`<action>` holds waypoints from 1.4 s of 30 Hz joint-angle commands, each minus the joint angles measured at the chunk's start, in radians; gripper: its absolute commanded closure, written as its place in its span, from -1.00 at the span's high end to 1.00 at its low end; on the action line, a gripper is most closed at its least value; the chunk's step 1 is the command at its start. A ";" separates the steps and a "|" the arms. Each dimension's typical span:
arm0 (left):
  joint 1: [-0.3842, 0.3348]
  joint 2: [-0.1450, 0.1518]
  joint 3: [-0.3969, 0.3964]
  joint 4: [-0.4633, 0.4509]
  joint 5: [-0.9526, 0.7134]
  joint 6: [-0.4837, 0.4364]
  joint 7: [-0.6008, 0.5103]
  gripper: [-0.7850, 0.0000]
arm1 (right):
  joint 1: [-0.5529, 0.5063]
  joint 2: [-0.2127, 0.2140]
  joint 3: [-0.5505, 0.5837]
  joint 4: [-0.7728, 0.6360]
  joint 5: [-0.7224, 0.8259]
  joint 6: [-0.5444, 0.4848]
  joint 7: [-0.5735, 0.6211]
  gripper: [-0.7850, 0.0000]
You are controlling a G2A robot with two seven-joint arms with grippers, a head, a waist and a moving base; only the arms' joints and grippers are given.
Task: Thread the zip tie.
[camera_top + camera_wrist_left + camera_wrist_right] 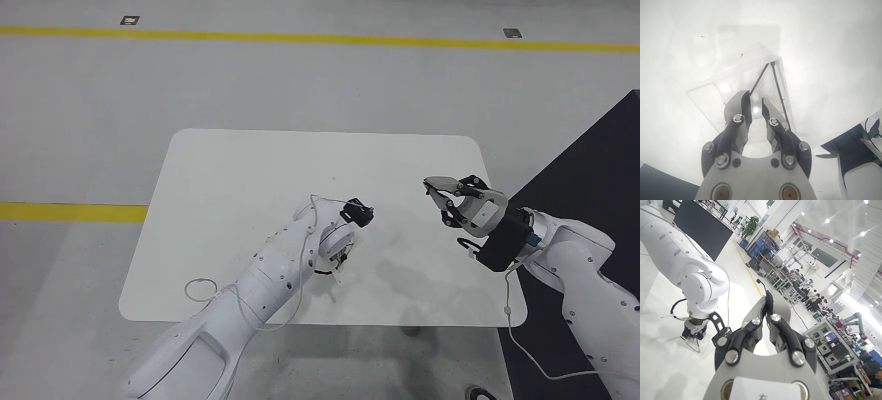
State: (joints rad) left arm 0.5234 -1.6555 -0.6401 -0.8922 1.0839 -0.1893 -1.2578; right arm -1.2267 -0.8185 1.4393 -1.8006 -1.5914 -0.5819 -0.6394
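While left end effector (755, 95) gapes over box (730, 79) | right end effector (766, 296) pinches zip tie (758, 281)

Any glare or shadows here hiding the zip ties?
Left wrist view: glare washes out the table and clear box; the black zip ties stand out. Right wrist view: ceiling lights flare, clear of the held zip tie. Top view: even light.

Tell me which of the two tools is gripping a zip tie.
The right tool: its jaws are shut on a black zip tie that sticks out past them. The left tool is open over the clear box, holding nothing.
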 commanded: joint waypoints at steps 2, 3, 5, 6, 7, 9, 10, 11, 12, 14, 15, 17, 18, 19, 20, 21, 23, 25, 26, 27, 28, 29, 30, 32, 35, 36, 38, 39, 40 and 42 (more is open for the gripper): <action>0.003 0.001 -0.006 -0.022 0.006 0.006 -0.004 -0.61 | 0.000 0.000 0.000 0.000 0.000 0.000 0.000 -1.00; 0.005 0.002 -0.008 -0.030 0.010 0.006 -0.006 -0.61 | 0.000 0.000 0.000 0.000 0.000 0.000 0.000 -1.00; 0.009 0.006 -0.013 -0.047 0.022 0.007 -0.006 -0.65 | 0.000 0.000 0.000 0.000 0.000 0.000 0.000 -1.00; 0.011 0.007 -0.016 -0.054 0.028 0.009 -0.007 -0.64 | 0.000 0.000 0.000 0.000 0.000 0.000 0.000 -1.00; 0.013 0.009 -0.020 -0.061 0.031 0.010 -0.006 -0.59 | 0.000 0.000 0.000 0.000 0.000 0.000 0.000 -1.00; 0.019 0.012 -0.027 -0.063 0.036 0.006 -0.005 -0.60 | 0.000 0.000 0.000 0.000 0.000 0.000 0.000 -1.00; 0.018 0.013 -0.029 -0.059 0.045 0.007 -0.004 -0.60 | 0.000 0.000 0.000 0.000 0.000 0.000 0.000 -1.00; 0.019 0.014 -0.031 -0.055 0.048 0.008 -0.002 -0.60 | 0.000 0.000 0.000 0.000 0.000 0.000 0.000 -1.00; 0.021 0.014 -0.034 -0.052 0.044 0.005 0.001 -0.60 | 0.000 0.000 0.000 0.000 0.000 0.000 0.000 -1.00; 0.021 0.014 -0.036 -0.041 0.046 0.000 0.006 -0.59 | 0.000 0.000 0.000 0.000 0.000 0.000 0.000 -1.00; 0.021 0.013 -0.036 -0.037 0.045 -0.001 0.009 -0.59 | 0.000 0.000 0.000 0.000 0.000 0.000 0.000 -1.00; 0.018 0.012 -0.039 -0.029 0.041 -0.005 0.013 -0.60 | 0.000 0.000 0.000 0.000 0.000 0.000 0.000 -1.00; 0.017 0.011 -0.040 -0.025 0.042 -0.007 0.014 -0.60 | 0.000 0.000 0.000 0.000 0.000 0.000 0.000 -1.00; 0.016 0.010 -0.040 -0.021 0.041 -0.007 0.015 -0.60 | 0.000 0.000 0.000 0.000 0.000 0.000 0.000 -1.00; 0.014 0.009 -0.041 -0.018 0.041 -0.008 0.015 -0.59 | 0.000 0.000 0.000 0.000 0.000 0.000 0.000 -1.00; 0.013 0.008 -0.042 -0.014 0.037 -0.010 0.014 -0.60 | 0.000 0.000 0.000 0.000 0.000 0.000 0.000 -1.00; 0.009 0.006 -0.043 -0.004 0.036 -0.012 0.015 -0.60 | 0.000 0.000 0.000 0.000 0.000 0.000 0.000 -1.00; 0.006 0.004 -0.042 0.007 0.034 -0.014 0.018 -0.59 | 0.000 0.000 0.000 0.000 0.000 0.000 0.000 -1.00; 0.005 0.002 -0.042 0.013 0.030 -0.016 0.019 -0.59 | 0.000 0.000 0.000 0.000 0.000 0.000 0.000 -1.00; 0.002 0.001 -0.042 0.017 0.028 -0.017 0.021 -0.60 | 0.000 0.000 0.000 0.000 0.000 0.000 0.000 -1.00; 0.000 -0.001 -0.042 0.023 0.026 -0.017 0.020 -0.59 | 0.000 0.000 0.000 0.000 0.000 0.000 0.000 -1.00; -0.001 -0.003 -0.040 0.027 0.024 -0.018 0.019 -0.59 | 0.000 0.000 0.000 0.000 0.000 0.000 0.000 -1.00; -0.002 -0.005 -0.039 0.032 0.022 -0.018 0.020 -0.59 | 0.000 0.000 0.000 0.000 0.000 0.000 0.000 -1.00; -0.004 -0.008 -0.036 0.041 0.019 -0.020 0.021 -0.59 | 0.000 0.000 0.000 0.000 0.000 0.000 0.000 -1.00; -0.007 -0.014 -0.030 0.054 0.015 -0.024 0.021 -0.60 | 0.000 0.000 0.000 0.000 0.000 0.000 0.000 -1.00; -0.009 -0.017 -0.028 0.057 0.013 -0.025 0.020 -0.62 | 0.000 0.000 0.000 0.000 0.000 0.000 0.000 -1.00; -0.012 -0.021 -0.026 0.067 0.009 -0.025 0.020 -0.64 | 0.000 0.000 0.000 0.000 0.000 0.000 0.000 -1.00; -0.014 -0.022 -0.025 0.071 0.007 -0.026 0.020 -0.65 | 0.000 0.000 0.000 0.000 0.000 0.000 0.000 -1.00; -0.016 -0.024 -0.024 0.075 0.006 -0.027 0.020 -0.67 | 0.000 0.000 0.000 0.000 0.000 0.000 0.000 -1.00; -0.020 -0.028 -0.022 0.081 0.004 -0.028 0.021 -0.76 | 0.000 0.000 0.000 0.000 0.000 0.000 0.000 -1.00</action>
State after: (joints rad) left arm 0.5052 -1.6814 -0.6628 -0.8146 1.0892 -0.2169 -1.2379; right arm -1.2267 -0.8185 1.4393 -1.8006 -1.5914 -0.5819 -0.6394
